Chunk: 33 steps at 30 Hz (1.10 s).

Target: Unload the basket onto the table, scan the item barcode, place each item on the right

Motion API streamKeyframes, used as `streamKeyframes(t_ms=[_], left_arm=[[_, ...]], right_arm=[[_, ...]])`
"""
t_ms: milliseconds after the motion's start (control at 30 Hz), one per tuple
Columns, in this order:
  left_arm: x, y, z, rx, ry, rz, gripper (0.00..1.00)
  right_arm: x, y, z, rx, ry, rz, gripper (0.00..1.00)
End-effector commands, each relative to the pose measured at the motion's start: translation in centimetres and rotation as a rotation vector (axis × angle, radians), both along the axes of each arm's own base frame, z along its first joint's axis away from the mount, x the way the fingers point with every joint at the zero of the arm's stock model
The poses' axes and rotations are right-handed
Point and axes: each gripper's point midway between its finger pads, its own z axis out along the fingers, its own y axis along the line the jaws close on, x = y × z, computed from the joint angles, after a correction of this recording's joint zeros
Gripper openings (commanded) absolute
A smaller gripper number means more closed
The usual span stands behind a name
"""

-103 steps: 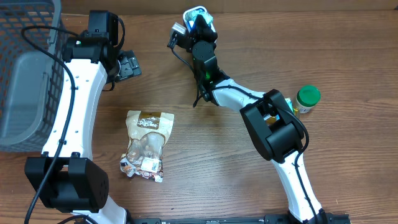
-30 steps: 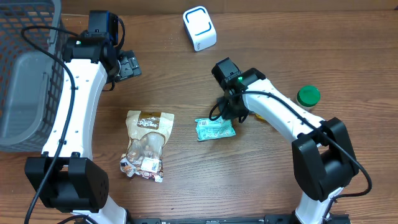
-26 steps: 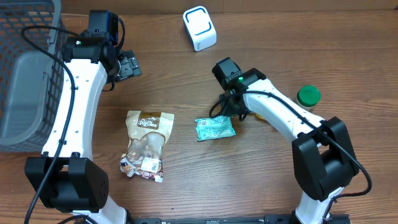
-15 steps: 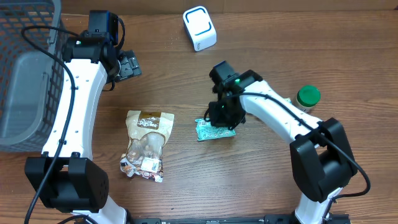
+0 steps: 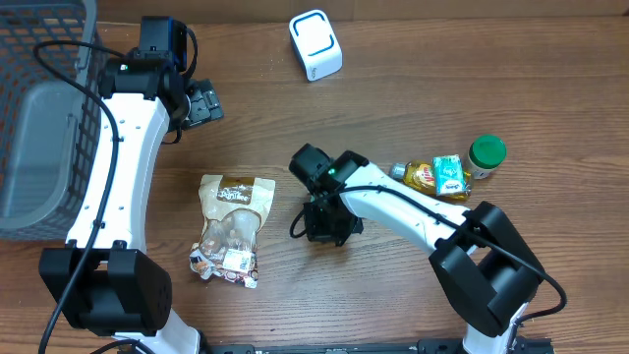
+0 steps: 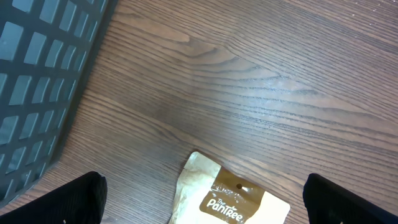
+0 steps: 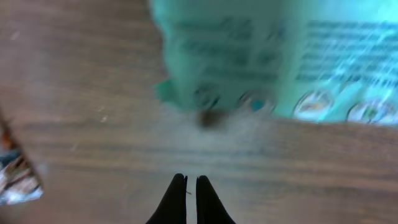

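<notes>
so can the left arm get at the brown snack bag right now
Probably yes: the left gripper is open and the brown snack bag lies uncovered just ahead, with bare table between.

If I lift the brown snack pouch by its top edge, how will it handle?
Probably floppy: the brown snack pouch is a crinkled soft bag lying flat. Its lumpy clear lower half suggests loose contents that may shift and sag. Unlikely to roll.

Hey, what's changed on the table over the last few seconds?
The right gripper came back from the white scanner, left the teal packet on the table, then swung left over it; its jaws are shut, empty. The left gripper, brown snack bag, basket and bottle stayed put.
</notes>
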Motion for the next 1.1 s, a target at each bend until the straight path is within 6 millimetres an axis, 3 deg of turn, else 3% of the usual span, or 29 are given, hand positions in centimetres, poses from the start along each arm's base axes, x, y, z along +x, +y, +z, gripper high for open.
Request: streamKeyframes(t_ms=[0,167,300,533,833,1067], left_arm=[[0.1,0.0,0.8,0.0,-0.02,-0.014,1.0],[0.1,0.0,0.8,0.0,-0.02,-0.014,0.99],[0.1,0.0,0.8,0.0,-0.02,-0.014,1.0],[0.1,0.0,0.8,0.0,-0.02,-0.014,0.99],[0.1,0.0,0.8,0.0,-0.02,-0.014,0.99],[0.1,0.0,0.8,0.0,-0.02,-0.014,1.0]], right_arm=[[0.6,-0.5,-1.2,-0.027,-0.044,-0.046,0.04],[1.1,-0.3,-1.8,-0.009,-0.072,-0.058,0.04],[2.6,-1.1,-1.9,-0.065,-0.147,-0.105,0.04],[4.5,-0.5,-1.7,-0.039,-0.228,-0.118,0.04],[8.2,-3.5,-0.9,-0.204,-0.443,-0.221,0.04],[9.8,-5.1,-0.5,-0.245,-0.498,-0.261,0.04]])
